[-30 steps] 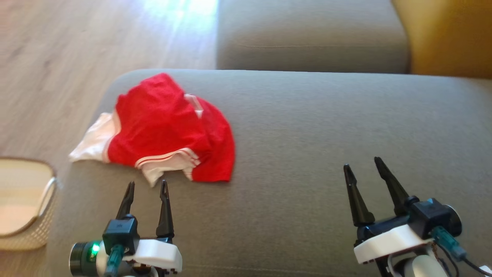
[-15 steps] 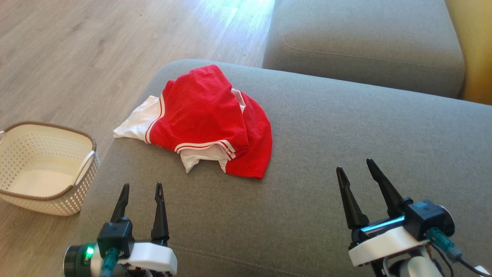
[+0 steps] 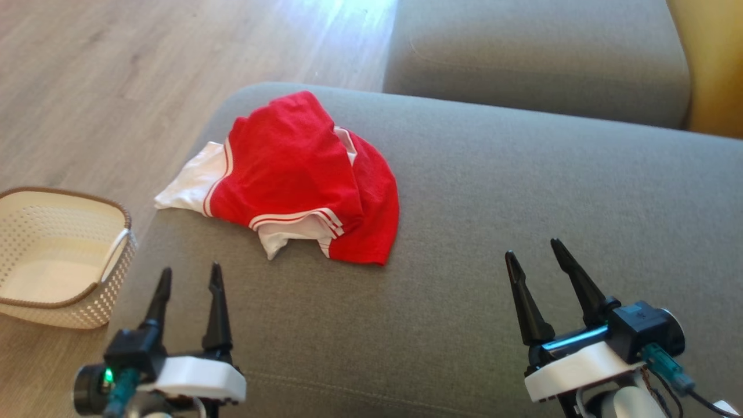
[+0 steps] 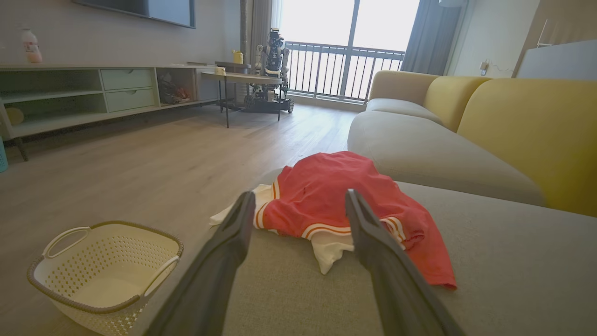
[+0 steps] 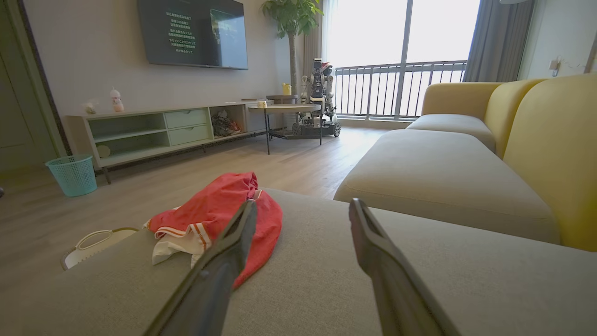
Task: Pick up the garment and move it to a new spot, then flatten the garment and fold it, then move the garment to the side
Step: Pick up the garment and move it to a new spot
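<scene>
Overhead, from the head view, the red and white garment (image 3: 290,174) lies crumpled near the far left corner of the grey sofa seat (image 3: 522,203), a white sleeve hanging over the seat's left edge. The left gripper (image 3: 191,268) sits at the lower left, its 2 fingers (image 3: 217,313) released and spread with nothing between them, near the garment's front hem and clear of it. The right gripper (image 3: 533,248) sits at the lower right, spread just as wide and holding nothing, well apart from the garment. A cream perforated basket (image 3: 116,273) stands on the wooden floor (image 3: 116,69) beside the seat's left edge. A 2nd grey cushion (image 3: 534,58) and a yellow backrest (image 3: 714,58) lie beyond.

Next, the left wrist view looks along the 2 parted fingers straight at the garment (image 4: 326,191), with bare seat fabric between them and nothing blocking the way. The basket (image 4: 42,280) shows at lower left, and a low TV stand (image 4: 93,93), a small side table (image 4: 242,77) and another robot (image 4: 273,60) by the balcony door stand far behind.

Finally, the right wrist view has the garment (image 5: 205,210) off to its left, partly hidden behind 1 finger. A teal wastebasket (image 5: 72,175), a wall TV (image 5: 193,32) and a potted plant (image 5: 291,18) stand beyond.

Against the earlier frames the whole head picture has shifted, so the camera turned. The garment keeps its shape and spot, and both grippers remain spread and off it.
</scene>
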